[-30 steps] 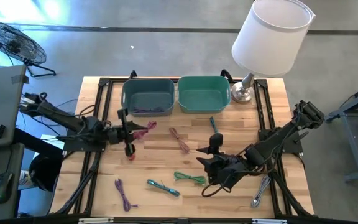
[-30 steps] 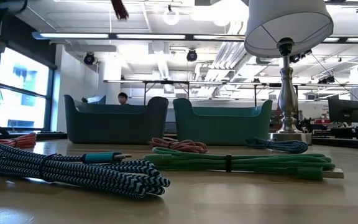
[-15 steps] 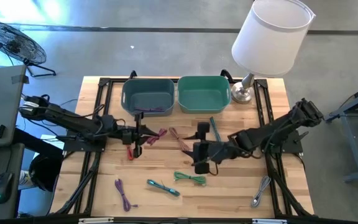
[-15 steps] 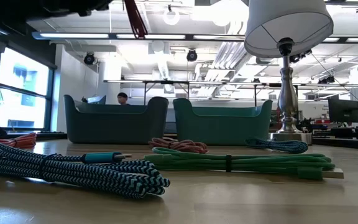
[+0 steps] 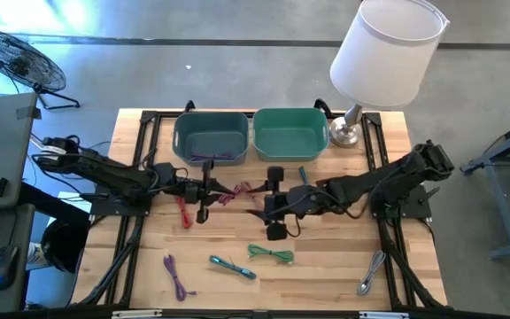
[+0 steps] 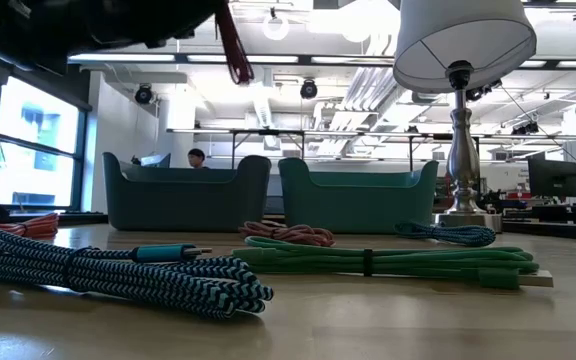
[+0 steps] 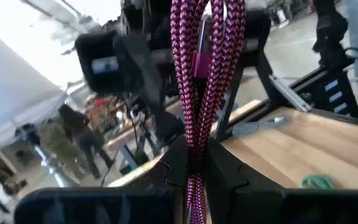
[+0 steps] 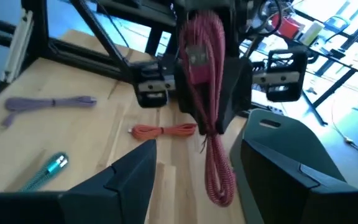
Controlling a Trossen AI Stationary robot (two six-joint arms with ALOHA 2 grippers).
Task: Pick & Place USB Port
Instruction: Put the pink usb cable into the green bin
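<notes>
Left claw sits mid-table, pinched on a magenta braided USB cable; the left wrist view shows the folded bundle clamped between the two dark fingers. Cable is held off the table, just in front of the blue-grey bin, with loose loops trailing toward the right arm.

Right claw faces the left one from close by, fingers partly open; the right wrist view looks past them at the dangling cable. Looks like a handover or a regrasp setup, judging by the pose.

Risks:
- Grip is on a soft, slippery-looking braid near the bundle's middle. Bundle could slide out or unfold if the arm swings fast.
- Hanging loops could snag the right claw's fingers, as the two are near each other.
- Loops may drape over the bin rim instead of dropping inside.

Materials: cables are woven, limp, coiled into flat bundles. An orange cable lies just under the left claw, a purple one sits near the front edge, a teal striped one and a green one lie beside it. Bins are rigid moulded plastic with rounded corners; the green bin stands a small gap away from the blue-grey one. Table is pale wood planking. Lamp with a white fabric shade stands at the far right corner.
</notes>
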